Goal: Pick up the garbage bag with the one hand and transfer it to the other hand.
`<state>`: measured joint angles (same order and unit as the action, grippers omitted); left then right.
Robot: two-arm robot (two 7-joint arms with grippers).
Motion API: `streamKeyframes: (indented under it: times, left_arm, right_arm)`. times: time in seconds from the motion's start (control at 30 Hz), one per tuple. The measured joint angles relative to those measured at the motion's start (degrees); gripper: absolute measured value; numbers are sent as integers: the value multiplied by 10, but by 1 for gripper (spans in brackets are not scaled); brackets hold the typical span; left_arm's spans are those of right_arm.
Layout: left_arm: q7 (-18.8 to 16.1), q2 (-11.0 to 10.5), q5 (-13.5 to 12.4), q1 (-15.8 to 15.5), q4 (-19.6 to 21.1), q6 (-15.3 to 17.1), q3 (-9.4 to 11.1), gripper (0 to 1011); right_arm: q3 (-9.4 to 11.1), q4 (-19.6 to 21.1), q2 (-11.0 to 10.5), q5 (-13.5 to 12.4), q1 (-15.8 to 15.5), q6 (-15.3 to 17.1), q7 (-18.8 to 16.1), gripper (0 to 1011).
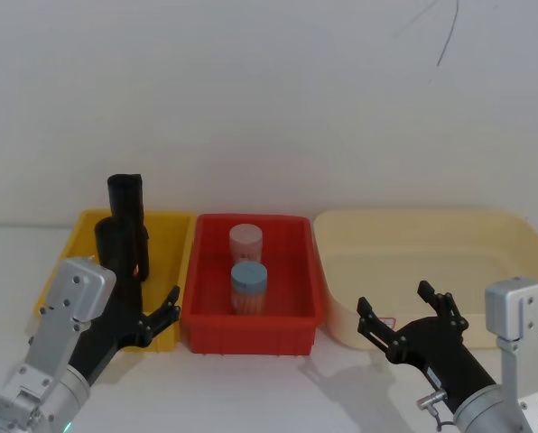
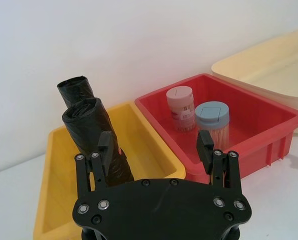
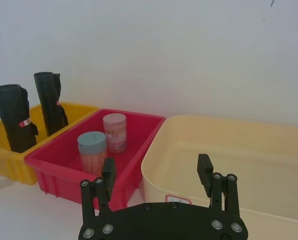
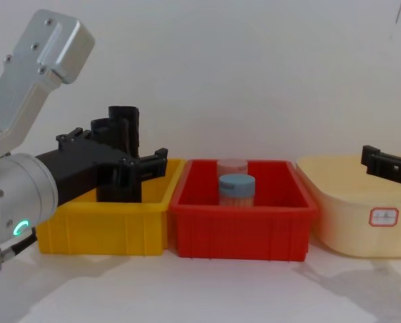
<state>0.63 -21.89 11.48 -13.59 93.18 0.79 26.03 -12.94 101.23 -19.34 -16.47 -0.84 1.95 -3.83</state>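
Note:
The garbage bag (image 1: 120, 262) is a black roll with a small red-orange patch, standing upright at the front of the yellow bin (image 1: 81, 227). It also shows in the wrist views (image 2: 86, 125) (image 3: 11, 115) and from the chest (image 4: 120, 188). My left gripper (image 1: 161, 317) (image 2: 156, 147) (image 4: 116, 147) is open just in front of the roll, near the bin's front wall. The roll lines up with one finger (image 2: 106, 150), apart from it. My right gripper (image 1: 395, 302) (image 3: 156, 167) hangs open and empty in front of the cream tub.
A second black roll (image 1: 126, 194) stands behind the first in the yellow bin. The red bin (image 1: 197, 298) in the middle holds a pink-lidded jar (image 1: 245, 239) and a blue-lidded jar (image 1: 248, 275). A large cream tub (image 1: 413, 216) sits on the right.

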Motion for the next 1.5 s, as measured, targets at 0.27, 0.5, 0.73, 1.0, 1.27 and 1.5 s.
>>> streamKeyframes:
  times: [0.27,0.5,0.73,1.0,1.27,1.5]
  left_arm:
    - [0,0,0,0,0,0,0,1002]
    - [0,0,0,0,0,0,0,1002]
    - [0,0,0,0,0,0,0,1001]
    - [3,-1,-5,-1,-6,-15,-2,1002]
    - [11,-8,-8,-1,-17,-38,-12,1001]
    - [14,-11,-8,-1,-27,-47,-21,1001]
  right_arm:
    - [0,0,0,0,0,0,0,1001]
    - [0,0,0,0,0,0,0,1001]
    - [0,0,0,0,0,0,0,1001]
    - [0,0,0,0,0,0,0,1001]
    - [0,0,0,0,0,0,0,1001]
    - [0,0,0,0,0,0,0,1001]
